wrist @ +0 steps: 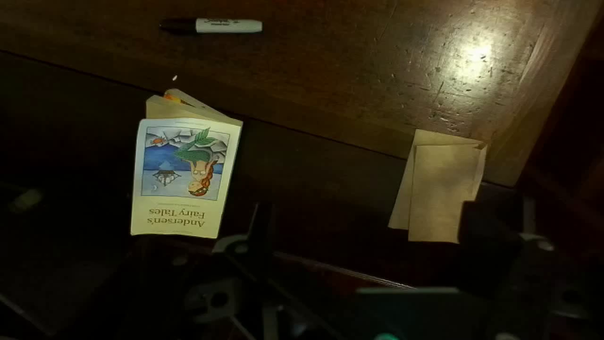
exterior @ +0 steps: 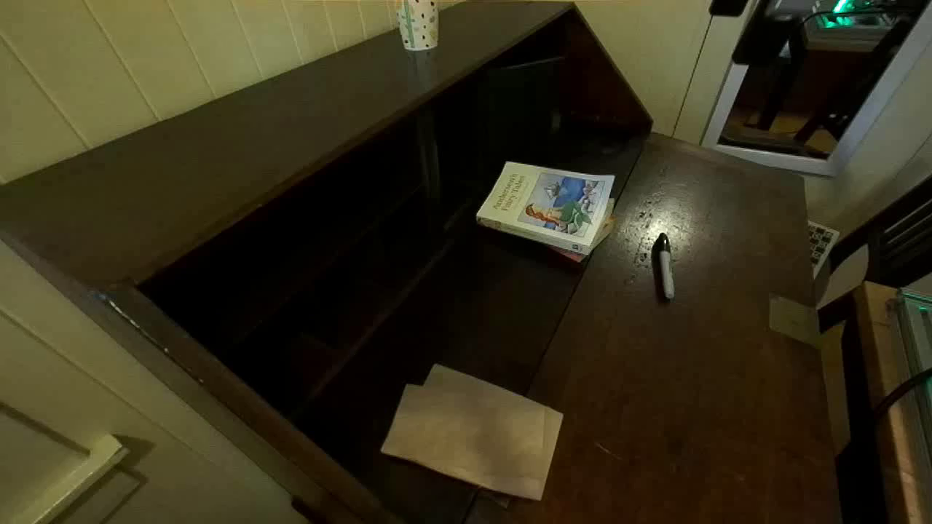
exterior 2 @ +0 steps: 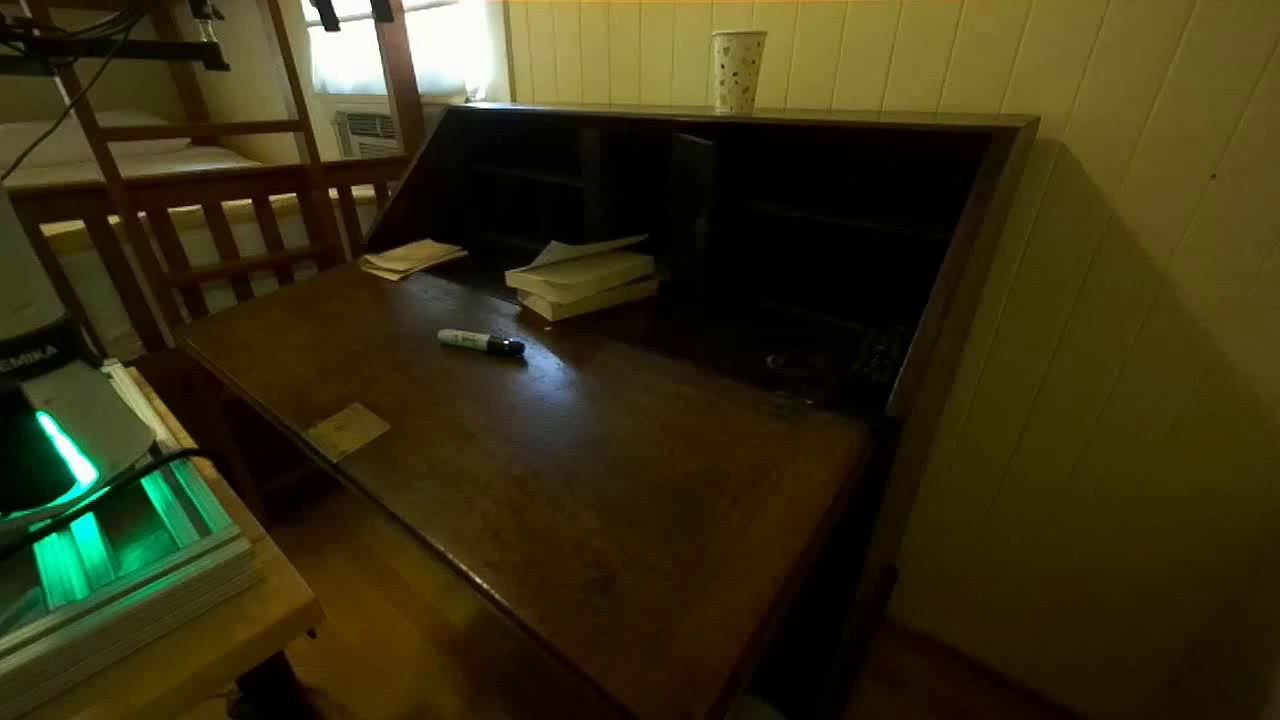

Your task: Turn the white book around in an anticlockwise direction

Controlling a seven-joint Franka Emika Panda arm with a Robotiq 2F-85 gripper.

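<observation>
Between the spread fingers of the gripper: nothing pinched. Just past one fingertip, partly hidden by it, pale sheets. Ahead of the opposite finger, off its outer side and apart from it: white book, cover up, on another book. Judgement: no turning in hand; whether the turn is all left or already done, its lie alone won't tell. Behind the books, desk cubbyholes, contents too dark to make out. Above those, upright cup, inside hidden.
</observation>
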